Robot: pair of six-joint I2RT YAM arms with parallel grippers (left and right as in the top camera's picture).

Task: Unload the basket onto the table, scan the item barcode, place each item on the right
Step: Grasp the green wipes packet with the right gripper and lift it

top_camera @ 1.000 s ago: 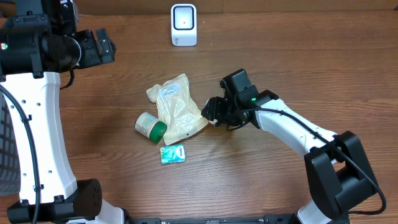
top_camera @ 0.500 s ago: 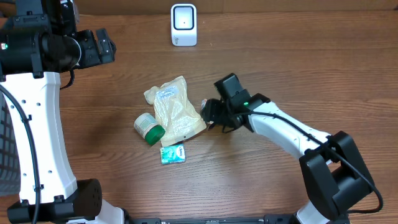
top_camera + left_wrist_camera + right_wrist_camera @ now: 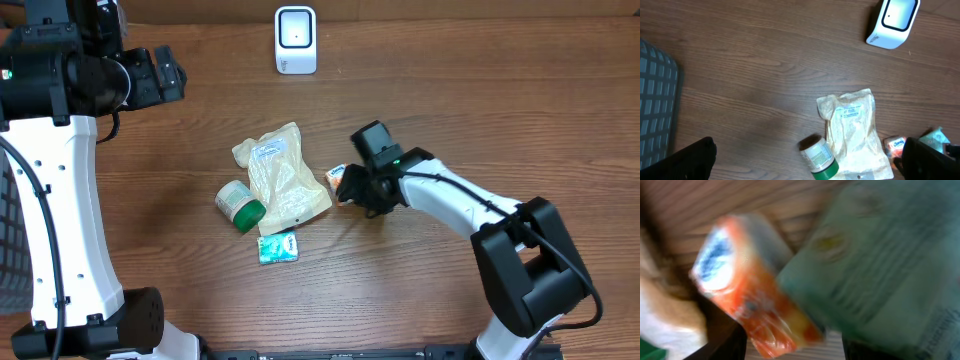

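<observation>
My right gripper [image 3: 352, 187] presses against a small glossy orange packet [image 3: 337, 177] beside the crinkled tan pouch [image 3: 283, 180]; blur hides any grip. My left gripper [image 3: 807, 155] gapes wide.

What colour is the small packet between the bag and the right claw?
The packet is orange with a blue patch, clearest in the right wrist view.

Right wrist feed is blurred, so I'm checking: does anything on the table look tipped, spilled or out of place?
The white jar with a green lid lies on its side against the tan plastic pouch. I see nothing spilled, and nothing else stands out.
</observation>
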